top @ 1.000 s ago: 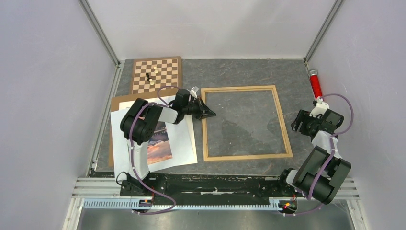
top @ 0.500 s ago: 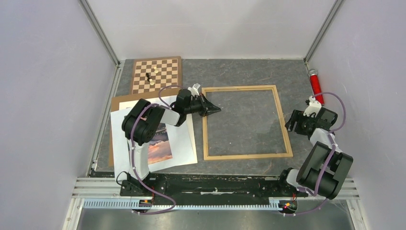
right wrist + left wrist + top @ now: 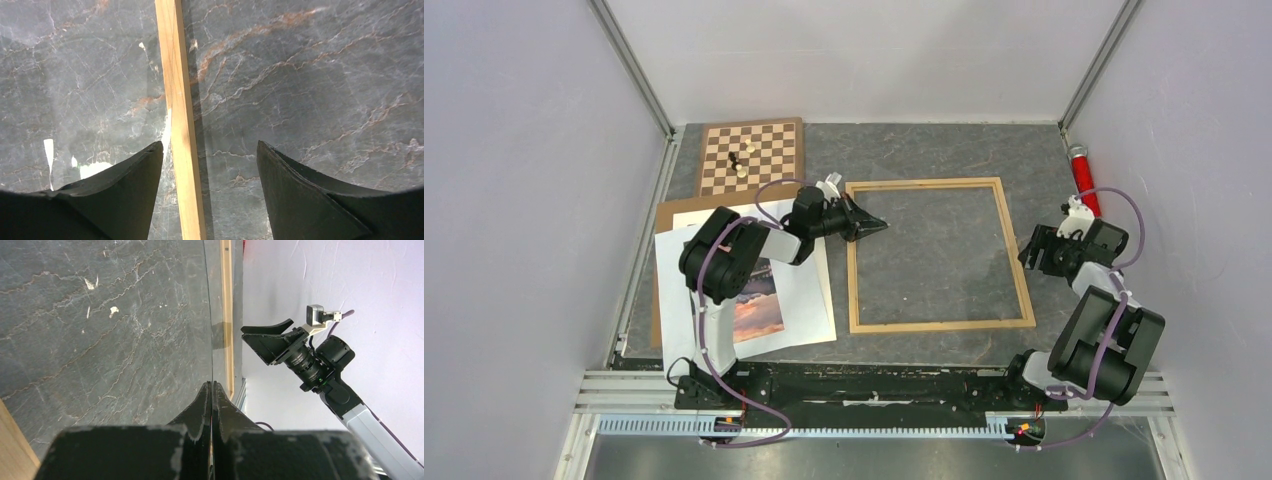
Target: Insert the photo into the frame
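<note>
a robot lab test cell: plain white walls (image 3: pixel 514 200) on metal posts (image 3: pixel 629 65) box in a dark stone-look tabletop (image 3: pixel 924 150), and a cabled left arm (image 3: pixel 719 270) and right arm (image 3: pixel 1104 340) are bolted to an aluminium rail (image 3: pixel 874 400) along its near edge.

Left gripper (image 3: pixel 210 385) pinched shut, tips over the grey worktop (image 3: pixel 100 315) just inside the frame (image 3: pixel 227 315). A thin line runs from the tips alongside the frame rail; can't tell what it is. Right gripper (image 3: pixel 265 337) sits just beyond the frame, in front of a white wall (image 3: pixel 350 280).
</note>
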